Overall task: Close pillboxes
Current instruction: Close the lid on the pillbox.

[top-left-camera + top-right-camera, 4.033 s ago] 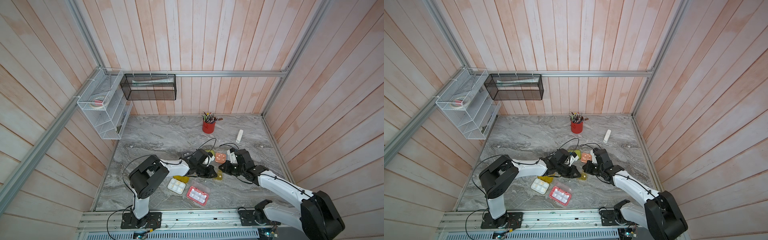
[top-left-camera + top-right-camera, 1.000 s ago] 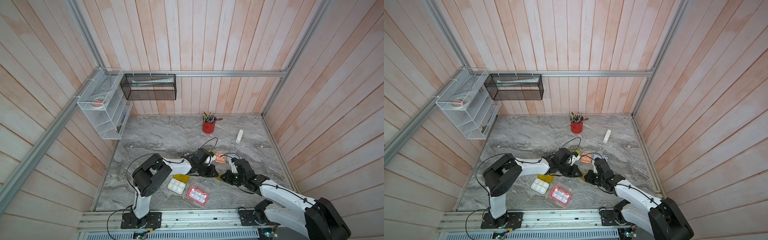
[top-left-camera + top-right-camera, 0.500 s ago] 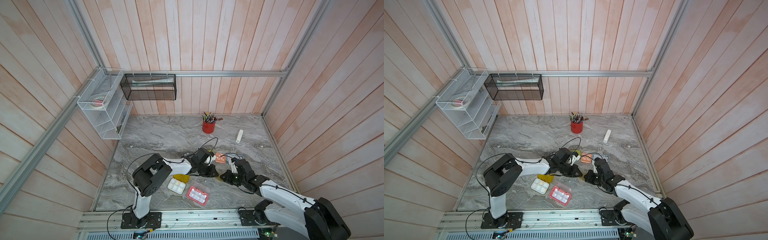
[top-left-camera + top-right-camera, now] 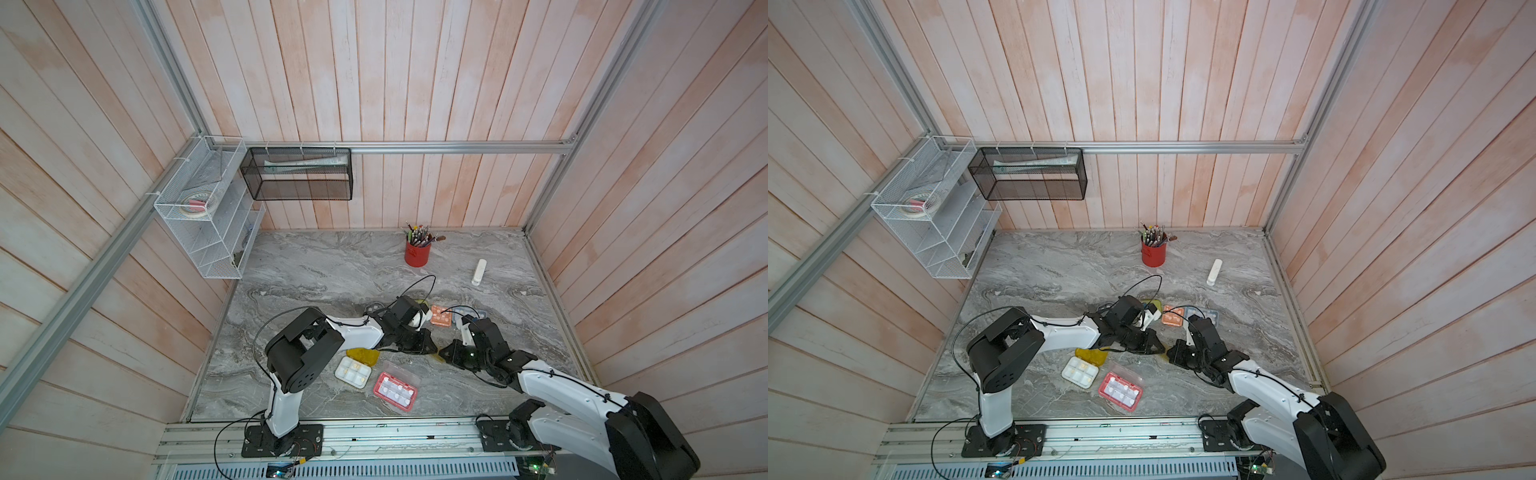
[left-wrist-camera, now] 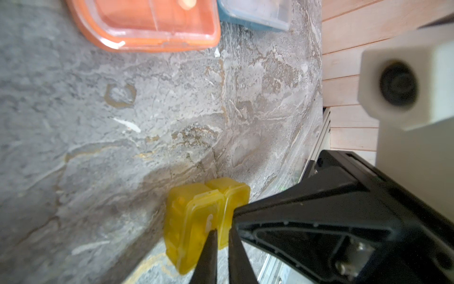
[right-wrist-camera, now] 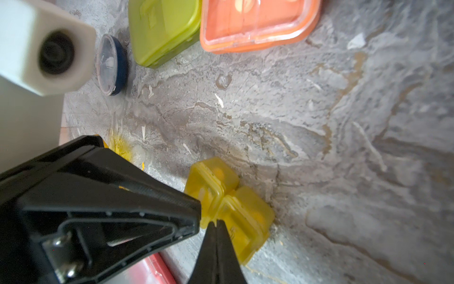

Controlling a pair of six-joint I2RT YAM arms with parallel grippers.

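A small translucent yellow pillbox (image 5: pixel 194 221) (image 6: pixel 235 211) lies on the marble between both grippers, its two halves meeting at an angle. My left gripper (image 5: pixel 222 231) (image 4: pixel 430 349) is shut on its rim with a thin gap between the fingers. My right gripper (image 6: pixel 216 222) (image 4: pixel 444 355) is shut, its tips against the box from the other side. In both top views the box is almost hidden under the fingers. Behind lie the orange pillbox (image 6: pixel 258 22) (image 4: pixel 440 316), lime pillbox (image 6: pixel 162 29), light blue pillbox (image 5: pixel 255 14) and round dark pillbox (image 6: pixel 111 65).
Near the front a pink-red pillbox (image 4: pixel 395 388) and a white-tray pillbox (image 4: pixel 353 371) with an olive-yellow lid (image 4: pixel 363 355) lie open. A red cup of pencils (image 4: pixel 417 253) and a white stick (image 4: pixel 478 272) sit at the back. Wire baskets (image 4: pixel 208 216) hang on the left wall.
Since four seconds ago my right gripper has moved from beside the orange pillbox toward the front, meeting the left gripper's tip. Over the last second almost nothing has moved.
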